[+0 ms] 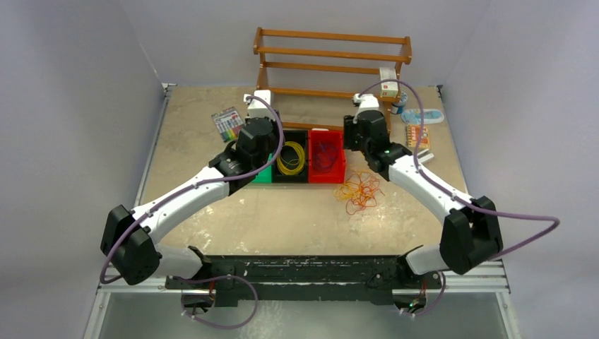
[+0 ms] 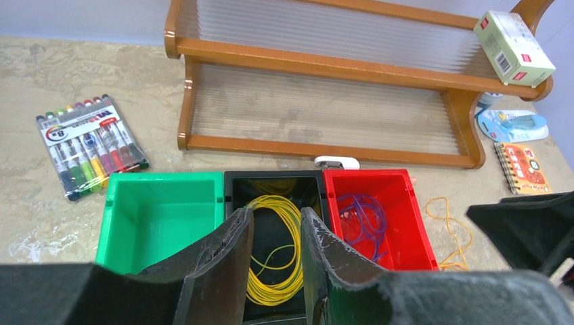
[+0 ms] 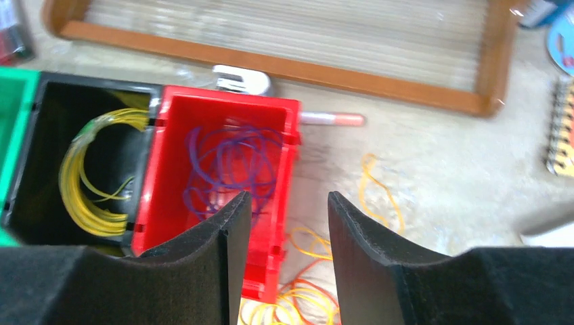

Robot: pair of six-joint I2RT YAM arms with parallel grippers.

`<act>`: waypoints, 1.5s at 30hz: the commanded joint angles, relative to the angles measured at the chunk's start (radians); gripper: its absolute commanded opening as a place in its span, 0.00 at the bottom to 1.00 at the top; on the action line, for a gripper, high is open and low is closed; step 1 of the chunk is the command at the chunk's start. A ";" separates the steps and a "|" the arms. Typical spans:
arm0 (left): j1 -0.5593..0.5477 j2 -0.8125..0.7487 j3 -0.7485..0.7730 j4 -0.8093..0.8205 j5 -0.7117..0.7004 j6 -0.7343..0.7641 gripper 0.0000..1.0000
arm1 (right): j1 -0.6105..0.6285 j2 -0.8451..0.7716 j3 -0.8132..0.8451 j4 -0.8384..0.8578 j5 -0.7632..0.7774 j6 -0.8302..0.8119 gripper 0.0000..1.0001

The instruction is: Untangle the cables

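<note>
Three small bins stand side by side in front of the rack. The black bin (image 2: 233, 183) holds a coil of yellow cables (image 2: 279, 261). Purple cables (image 3: 230, 159) lie in the red bin (image 3: 288, 112). The green bin (image 2: 159, 217) looks empty. A loose tangle of orange and yellow cables (image 1: 360, 192) lies on the table just right of the red bin. My left gripper (image 2: 276, 213) hangs open over the black bin, nothing between its fingers. My right gripper (image 3: 289, 196) is open and empty above the red bin's right rim and the tangle (image 3: 308, 288).
A wooden rack (image 1: 332, 63) stands behind the bins with a small box (image 2: 518, 47) on its shelf. A marker pack (image 2: 91, 145) lies to the left. A notebook (image 2: 524, 166) and a blue tape dispenser (image 1: 422, 115) lie to the right. A pink pen (image 3: 332, 120) rests just right of the red bin's back corner.
</note>
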State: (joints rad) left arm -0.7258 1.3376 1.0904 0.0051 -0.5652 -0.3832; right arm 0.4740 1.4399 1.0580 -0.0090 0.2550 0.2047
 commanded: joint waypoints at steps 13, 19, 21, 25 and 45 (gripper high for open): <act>0.008 0.019 0.036 0.030 0.053 -0.010 0.31 | -0.150 0.107 -0.016 -0.001 -0.049 0.091 0.49; 0.007 0.019 0.032 0.027 0.062 -0.010 0.31 | -0.158 0.210 0.023 0.011 -0.028 0.073 0.49; 0.006 0.017 0.031 0.027 0.060 -0.009 0.31 | -0.158 0.231 0.033 0.012 -0.015 0.070 0.49; 0.007 0.016 0.032 0.028 0.054 -0.005 0.31 | -0.160 0.264 0.051 0.013 0.006 0.055 0.46; 0.007 0.011 0.021 0.027 0.042 0.002 0.31 | -0.164 0.313 0.059 0.030 0.093 0.055 0.12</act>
State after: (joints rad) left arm -0.7246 1.3655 1.0904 0.0040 -0.5106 -0.3832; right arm 0.3172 1.7809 1.1019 -0.0147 0.3008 0.2543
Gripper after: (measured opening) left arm 0.311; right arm 0.174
